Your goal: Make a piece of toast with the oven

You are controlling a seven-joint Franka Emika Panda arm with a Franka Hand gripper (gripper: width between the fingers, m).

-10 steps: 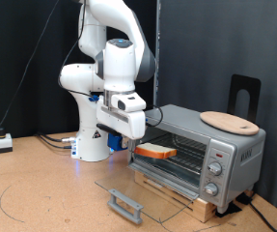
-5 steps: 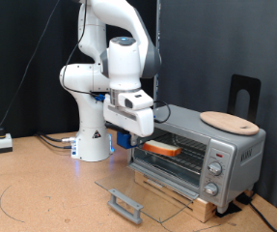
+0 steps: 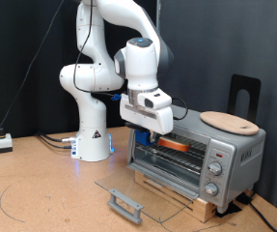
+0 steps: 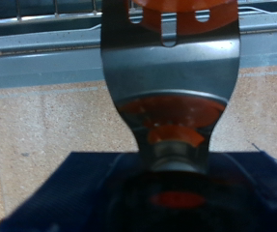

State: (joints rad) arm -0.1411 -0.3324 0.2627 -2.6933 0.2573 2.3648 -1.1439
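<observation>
The silver-grey oven (image 3: pixel 201 153) stands at the exterior view's right with its glass door (image 3: pixel 143 188) dropped open. My gripper (image 3: pixel 151 132) is at the oven's mouth, shut on the handle of a metal spatula (image 4: pixel 172 58). The piece of toast (image 3: pixel 172 143), pale with an orange-brown crust, lies on the spatula blade just inside the opening, above the wire rack (image 4: pixel 41 10). In the wrist view the toast (image 4: pixel 177 10) shows on top of the blade. The fingers themselves are not distinct there.
A round wooden board (image 3: pixel 229 122) lies on the oven's roof, with a black stand (image 3: pixel 244 92) behind it. The knobs (image 3: pixel 215 169) are on the front panel. The door handle (image 3: pixel 125 205) juts toward the table's front. A white box (image 3: pixel 1 142) and cables lie at the left.
The gripper has swung to the exterior view's right, carrying the toast deeper into the oven.
</observation>
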